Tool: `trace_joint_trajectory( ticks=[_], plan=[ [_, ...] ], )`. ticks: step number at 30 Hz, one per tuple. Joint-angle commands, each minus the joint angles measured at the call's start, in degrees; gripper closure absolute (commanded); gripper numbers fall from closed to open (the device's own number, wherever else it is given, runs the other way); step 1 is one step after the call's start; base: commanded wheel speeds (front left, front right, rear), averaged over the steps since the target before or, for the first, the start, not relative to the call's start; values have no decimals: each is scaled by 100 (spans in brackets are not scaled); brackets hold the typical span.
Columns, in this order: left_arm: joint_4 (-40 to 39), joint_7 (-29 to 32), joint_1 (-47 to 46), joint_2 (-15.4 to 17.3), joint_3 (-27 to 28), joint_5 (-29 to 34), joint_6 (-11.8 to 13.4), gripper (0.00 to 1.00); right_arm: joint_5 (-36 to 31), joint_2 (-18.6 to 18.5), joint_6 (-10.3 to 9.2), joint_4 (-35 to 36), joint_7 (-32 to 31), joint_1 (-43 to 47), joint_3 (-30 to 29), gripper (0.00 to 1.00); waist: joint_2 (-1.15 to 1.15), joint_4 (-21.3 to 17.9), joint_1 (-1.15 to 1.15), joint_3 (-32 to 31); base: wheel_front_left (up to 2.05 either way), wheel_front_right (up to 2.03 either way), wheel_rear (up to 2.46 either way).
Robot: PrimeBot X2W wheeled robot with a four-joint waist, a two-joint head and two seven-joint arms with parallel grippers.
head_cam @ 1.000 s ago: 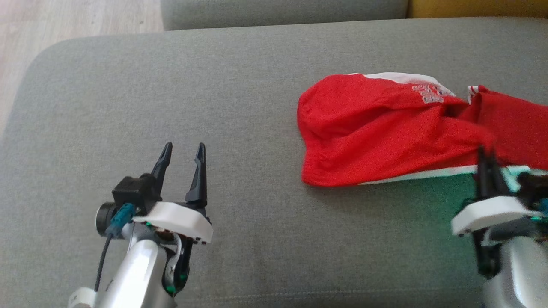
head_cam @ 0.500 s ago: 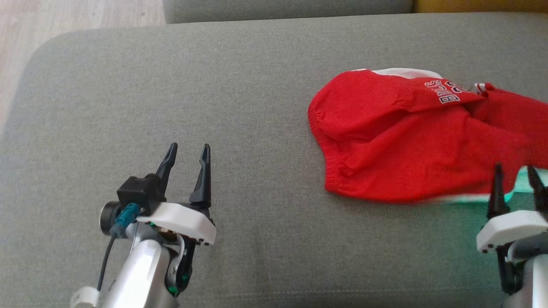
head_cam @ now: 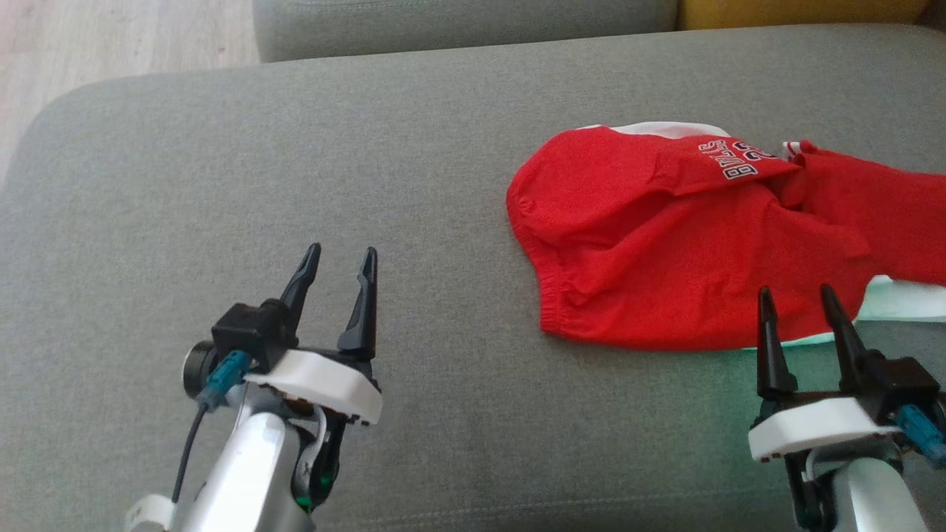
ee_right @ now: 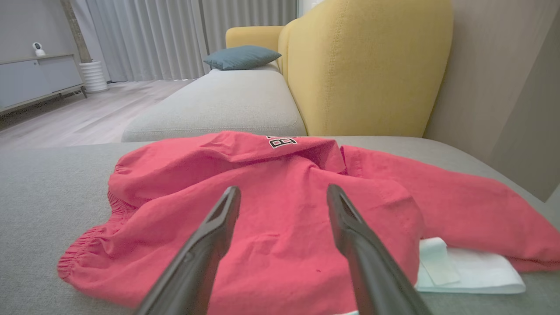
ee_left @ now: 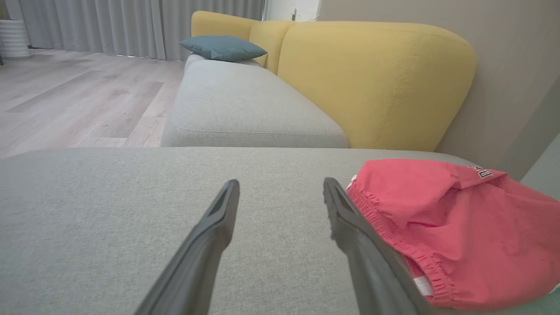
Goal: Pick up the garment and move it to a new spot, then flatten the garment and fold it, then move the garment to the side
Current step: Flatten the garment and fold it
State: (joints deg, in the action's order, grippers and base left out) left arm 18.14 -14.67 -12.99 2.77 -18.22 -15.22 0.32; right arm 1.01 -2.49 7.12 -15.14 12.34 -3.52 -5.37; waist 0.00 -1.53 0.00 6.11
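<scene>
The red garment (head_cam: pixel 665 251) lies crumpled on the grey sofa seat (head_cam: pixel 259 148), in the right half of the head view and running out past its right edge. Its gathered elastic hem curves along the side facing the left arm. A white band shows along the far edge. A pale white strip (ee_right: pixel 468 271) pokes out from under the near edge, and I cannot tell whether it belongs to the garment.

Near the far edge is printed lettering (head_cam: pixel 728 159): black block capitals edged in white, upside down in the head view. They look like "BULLS". A second line beyond them is half lost in a fold and is too creased to read. In the right wrist view only a scrap of the print (ee_right: pixel 280 141) shows over the ridge of cloth.

The right gripper (head_cam: pixel 795 292) has its jaws spread wide with nothing between them. Their tips sit over the near edge of the garment, and I cannot tell whether they touch it. The left gripper (head_cam: pixel 342 250) is also spread and empty, above bare cushion and well apart from the garment.

Behind the seat stand a yellow backrest (ee_left: pixel 376 83) and a second grey seat with a blue-grey pillow (ee_left: pixel 223 47). Beyond them are a wooden floor (ee_left: pixel 65 100) and grey curtains (ee_right: pixel 144 39)
</scene>
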Motion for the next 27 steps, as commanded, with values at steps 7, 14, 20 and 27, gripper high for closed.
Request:
trace_joint_trajectory(
  ticks=[7, 14, 20, 27],
  plan=[
    [-316, -33, -219, 12, -285, -195, -262, 0, 213, -39, 36, 301, 177, -199, 65, 0, 0, -124, 0, 118, 0, 0, 0],
    [292, 245, -532, 11, -1301, -261, -636, 0, 336, -39, 36, 297, 204, -334, -10, 0, 0, -300, 0, 256, 0, 0, 0],
    [984, 602, -925, 11, -2028, -362, -762, 0, 408, -39, 36, 264, 224, -419, 37, 0, 0, -549, 0, 419, 0, 0, 0],
    [1712, 602, -1414, 11, -2380, -578, -778, 0, 520, -39, 36, 230, 247, -521, 76, 0, 0, -893, 0, 625, 0, 0, 0]
  ],
)
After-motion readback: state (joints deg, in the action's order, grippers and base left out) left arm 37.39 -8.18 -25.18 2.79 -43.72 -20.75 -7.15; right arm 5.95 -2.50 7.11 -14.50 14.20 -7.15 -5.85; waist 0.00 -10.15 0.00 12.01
